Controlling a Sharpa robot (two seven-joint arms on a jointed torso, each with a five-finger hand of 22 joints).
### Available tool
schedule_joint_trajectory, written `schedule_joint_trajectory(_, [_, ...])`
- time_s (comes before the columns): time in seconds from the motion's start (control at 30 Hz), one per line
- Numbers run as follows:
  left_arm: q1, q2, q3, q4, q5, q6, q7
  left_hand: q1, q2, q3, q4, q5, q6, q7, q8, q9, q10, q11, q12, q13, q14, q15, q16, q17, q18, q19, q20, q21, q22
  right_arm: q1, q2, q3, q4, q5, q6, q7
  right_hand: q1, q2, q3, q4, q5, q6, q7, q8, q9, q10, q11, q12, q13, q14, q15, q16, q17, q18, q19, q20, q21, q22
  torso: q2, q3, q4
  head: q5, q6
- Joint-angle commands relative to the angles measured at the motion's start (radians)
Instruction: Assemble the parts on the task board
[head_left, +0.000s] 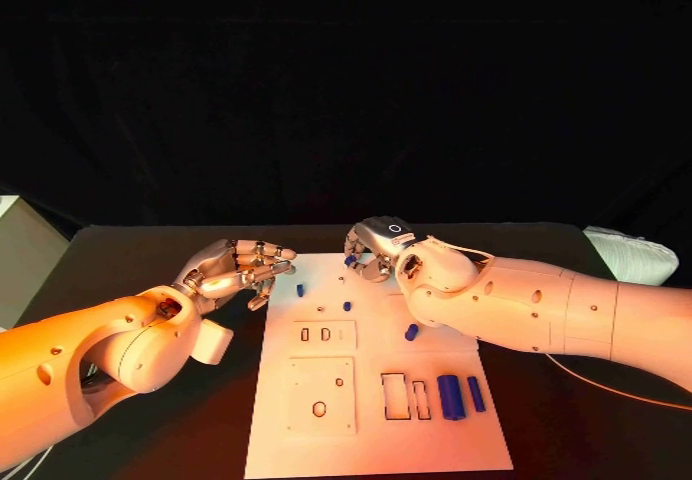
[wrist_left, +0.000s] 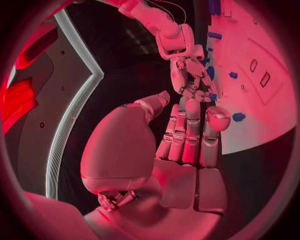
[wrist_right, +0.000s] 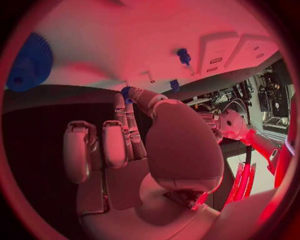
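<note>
Risk is lying in the small blue part (wrist_right: 127, 93) that the right hand (head_left: 378, 250) is pinching at its fingertips over the task board's (head_left: 289, 440) far edge: a loose pinch is letting it tip or drop. Going left to right, the left hand (head_left: 242, 268) is hovering with fingers curled, holding nothing. The right wrist view is showing the pinched part, which the head view is hiding

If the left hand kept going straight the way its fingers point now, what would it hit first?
Probably the right hand: from the left wrist, the left hand has its fingers aimed at it across the task board far edge. A small blue part lies just beside that line; depth is unclear.
</note>
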Motion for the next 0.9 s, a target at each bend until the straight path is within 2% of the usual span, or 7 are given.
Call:
schedule_joint_trajectory(0.03, [0.003, 0.002, 0.001, 0.001, 0.002, 0.018, 0.004, -0.007, 0.003, 0.005, 0.0, -0.003, -0.007, 0.002, -0.006, 0.001, -0.01, -0.001, -0.003, 0.001, -0.008, 0.001, -0.003, 0.001, -0.013, 0.001, 0.007, 0.003, 0.001, -0.001, 0.005, 0.0, -0.004, 0.005, 0.021, 0.005, 0.003, 0.005, 0.007, -0.002, 0.002, -0.007, 0.001, 0.002, 0.066, -0.001, 0.003, -0.002, 0.001, 0.028, 0.0, 0.002, -0.001, -0.006, 0.022, -0.005, -0.007, 0.035, 0.001, -0.0011, 0.0015, -0.001, -0.003])
schedule_joint_trajectory(0.1, [0.003, 0.002, 0.001, 0.001, 0.002, 0.018, 0.004, -0.007, 0.003, 0.005, 0.0, -0.003, -0.007, 0.002, -0.006, 0.001, -0.01, -0.001, -0.003, 0.001, -0.008, 0.001, -0.003, 0.001, -0.013, 0.001, 0.007, 0.003, 0.001, -0.001, 0.006, 0.0, -0.005, 0.006, 0.022, 0.005, 0.003, 0.005, 0.007, -0.002, 0.002, -0.007, 0.001, 0.002, 0.066, -0.001, 0.003, -0.002, 0.001, 0.028, 0.0, 0.002, -0.001, -0.006, 0.022, -0.005, -0.007, 0.035, 0.001, -0.0013, 0.0019, -0.001, -0.002])
schedule_joint_trajectory(0.13, [0.003, 0.002, 0.001, 0.001, 0.003, 0.018, 0.004, -0.007, 0.003, 0.005, 0.0, -0.003, -0.007, 0.002, -0.006, 0.001, -0.01, -0.001, -0.003, 0.001, -0.008, 0.001, -0.003, 0.001, -0.013, 0.001, 0.007, 0.003, 0.001, -0.001, 0.008, 0.0, -0.007, 0.006, 0.022, 0.006, 0.003, 0.005, 0.007, -0.002, 0.002, -0.007, 0.001, 0.002, 0.066, -0.001, 0.003, -0.002, 0.001, 0.028, 0.0, 0.002, -0.001, -0.006, 0.022, -0.005, -0.007, 0.035, 0.001, -0.0001, 0.0007, 0.001, -0.002])
schedule_joint_trajectory(0.7, [0.003, 0.005, 0.001, -0.002, 0.005, 0.018, 0.004, -0.008, 0.003, 0.006, -0.001, -0.004, -0.008, 0.002, -0.006, 0.002, -0.011, 0.0, -0.003, 0.003, -0.008, 0.001, -0.003, 0.001, -0.013, 0.0, 0.007, 0.004, 0.003, -0.001, 0.025, 0.0, -0.026, 0.011, 0.054, 0.009, -0.008, -0.001, 0.007, 0.0, -0.005, -0.019, 0.004, 0.0, 0.071, -0.01, 0.006, -0.003, 0.001, 0.027, 0.003, 0.001, -0.007, -0.005, 0.019, -0.003, -0.01, 0.032, 0.003, -0.0008, -0.0012, 0.007, -0.007])
schedule_joint_trajectory(0.83, [0.003, 0.005, 0.001, -0.003, 0.005, 0.018, 0.004, -0.008, 0.003, 0.006, -0.001, -0.004, -0.008, 0.002, -0.006, 0.002, -0.011, 0.0, -0.003, 0.003, -0.008, 0.001, -0.003, 0.001, -0.013, 0.0, 0.007, 0.004, 0.003, -0.001, 0.026, 0.0, -0.031, 0.015, 0.055, 0.011, -0.025, -0.017, 0.01, 0.007, -0.008, -0.051, 0.017, -0.016, 0.073, -0.041, 0.018, -0.006, -0.003, 0.02, 0.012, -0.009, -0.029, 0.0, 0.009, 0.004, -0.026, 0.012, 0.003, -0.0007, -0.0016, 0.006, -0.008])
schedule_joint_trajectory(0.87, [0.003, 0.005, 0.001, -0.003, 0.005, 0.018, 0.004, -0.008, 0.003, 0.006, -0.001, -0.004, -0.008, 0.002, -0.006, 0.002, -0.011, 0.0, -0.003, 0.003, -0.008, 0.001, -0.003, 0.001, -0.013, 0.0, 0.007, 0.004, 0.003, -0.001, 0.025, -0.001, -0.032, 0.016, 0.054, 0.012, -0.048, -0.041, 0.001, 0.018, -0.001, -0.098, 0.036, -0.043, 0.065, -0.089, 0.033, -0.007, -0.013, 0.009, 0.026, -0.03, -0.069, 0.008, -0.01, 0.013, -0.06, -0.032, 0.004, -0.0006, -0.0016, 0.007, -0.008])
schedule_joint_trajectory(0.9, [0.003, 0.005, 0.001, -0.003, 0.006, 0.018, 0.004, -0.008, 0.003, 0.006, -0.001, -0.004, -0.008, 0.002, -0.006, 0.002, -0.011, 0.0, -0.003, 0.003, -0.008, 0.001, -0.003, 0.001, -0.013, 0.0, 0.007, 0.004, 0.003, -0.001, 0.023, -0.001, -0.031, 0.016, 0.053, 0.013, -0.056, -0.054, -0.01, 0.022, -0.008, -0.119, 0.043, -0.056, 0.063, -0.12, 0.042, -0.004, -0.02, -0.001, 0.032, -0.049, -0.103, 0.017, -0.028, 0.02, -0.093, -0.074, 0.003, -0.0008, -0.0017, 0.007, -0.008])
